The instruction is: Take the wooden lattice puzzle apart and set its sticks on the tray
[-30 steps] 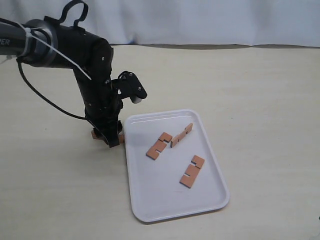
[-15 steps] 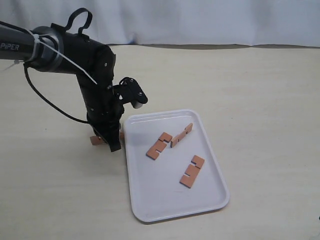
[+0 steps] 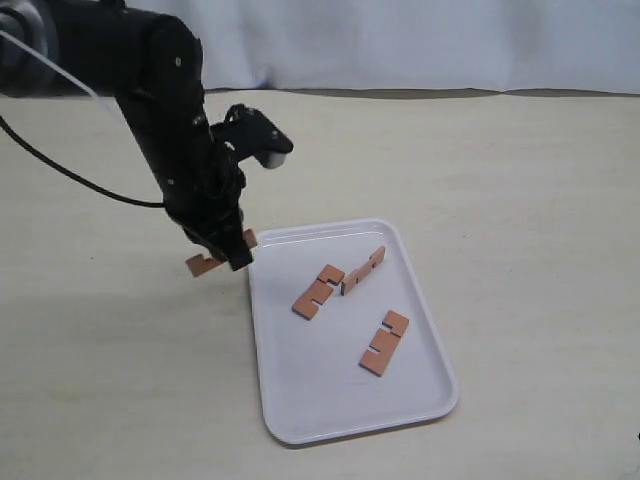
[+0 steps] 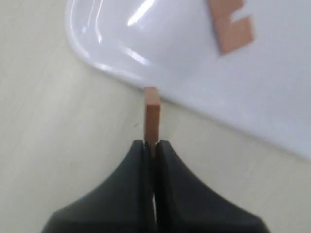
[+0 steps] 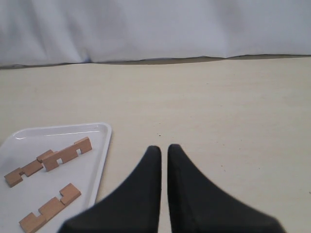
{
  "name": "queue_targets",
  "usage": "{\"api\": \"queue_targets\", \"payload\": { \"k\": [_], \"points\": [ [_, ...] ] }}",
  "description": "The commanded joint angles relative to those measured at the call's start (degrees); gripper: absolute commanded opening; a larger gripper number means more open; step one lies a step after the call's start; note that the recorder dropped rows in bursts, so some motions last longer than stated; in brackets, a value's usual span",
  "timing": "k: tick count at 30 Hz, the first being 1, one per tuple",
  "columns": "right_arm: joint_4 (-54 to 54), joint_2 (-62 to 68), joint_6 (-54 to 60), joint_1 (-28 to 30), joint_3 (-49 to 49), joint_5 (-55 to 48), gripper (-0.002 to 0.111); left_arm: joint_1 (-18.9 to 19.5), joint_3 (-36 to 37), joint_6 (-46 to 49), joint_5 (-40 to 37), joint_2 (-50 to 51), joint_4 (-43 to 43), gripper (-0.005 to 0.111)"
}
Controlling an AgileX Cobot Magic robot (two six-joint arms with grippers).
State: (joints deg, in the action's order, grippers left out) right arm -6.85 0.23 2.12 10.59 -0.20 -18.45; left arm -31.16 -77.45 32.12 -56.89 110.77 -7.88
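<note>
**Left gripper clamped on one stick beside the tray**

Left gripper [image 3: 226, 252]: jaws pinched tight on a single held stick [image 4: 152, 115]. The wrist view shows the stick edge-on, poking straight out past the fingertips. In the exterior view both ends of it show on either side of the black fingers. It clears the table [image 3: 520, 180].

Just beyond the stick: the white tray [image 3: 300, 425]. The grasp sits at the rounded corner of the tray that points toward the table's far edge and left side, outside the rim.

On the tray, three loose sticks, two lying flat and the slanted one standing on its narrow edge, notches showing:
- near-left stick [image 3: 318, 291], closest to the gripper.
- slanted stick [image 3: 363, 270], just beside the first, ends touching or nearly so; too close to call.
- lone stick [image 3: 384, 342], apart from the pair, further from the table's far edge.

Tray lies well clear of the far edge, where a white cloth [image 3: 420, 40] backs the table.

Right gripper [image 5: 164, 151]: not seen in the exterior view. Its own wrist view shows the fingers drawn together with only a slit between, nothing in them, over bare table beside the tray.
</note>
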Motion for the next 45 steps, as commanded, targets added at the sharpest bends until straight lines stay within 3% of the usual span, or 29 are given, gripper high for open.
{"api": "queue_targets", "payload": {
  "k": [1,6,17,21,27,30,36,42,45],
  "points": [
    [0.01,-0.23,0.06,-0.21,0.20,0.34,0.004,-0.77,0.07,-0.23,2.05,-1.57,-17.53,0.000],
    [0.01,-0.23,0.06,-0.21,0.20,0.34,0.004,-4.43,0.07,0.65,4.82,1.62,-25.86,0.000],
    [0.01,-0.23,0.06,-0.21,0.20,0.34,0.004,-12.11,0.07,0.65,11.93,6.55,-23.56,0.001],
    [0.01,-0.23,0.06,-0.21,0.20,0.34,0.004,-12.23,0.07,0.65,13.65,7.74,-22.75,0.014],
    [0.01,-0.23,0.06,-0.21,0.20,0.34,0.004,-12.13,-0.04,0.65,15.39,7.99,-20.96,0.050],
    [0.01,-0.23,0.06,-0.21,0.20,0.34,0.004,-12.13,-1.73,0.19,13.36,7.17,-20.15,0.058],
    [0.01,-0.23,0.06,-0.21,0.20,0.34,0.004,-12.13,-6.77,-11.80,4.35,2.60,-8.57,0.052],
    [0.01,-0.23,0.06,-0.21,0.20,0.34,0.004,-11.78,-7.30,-29.75,-3.95,-3.72,16.50,0.004],
    [0.01,-0.23,0.06,-0.21,0.20,0.34,0.004,-9.36,-7.19,-32.49,-10.45,-5.06,19.61,0.000]
  ]
}}
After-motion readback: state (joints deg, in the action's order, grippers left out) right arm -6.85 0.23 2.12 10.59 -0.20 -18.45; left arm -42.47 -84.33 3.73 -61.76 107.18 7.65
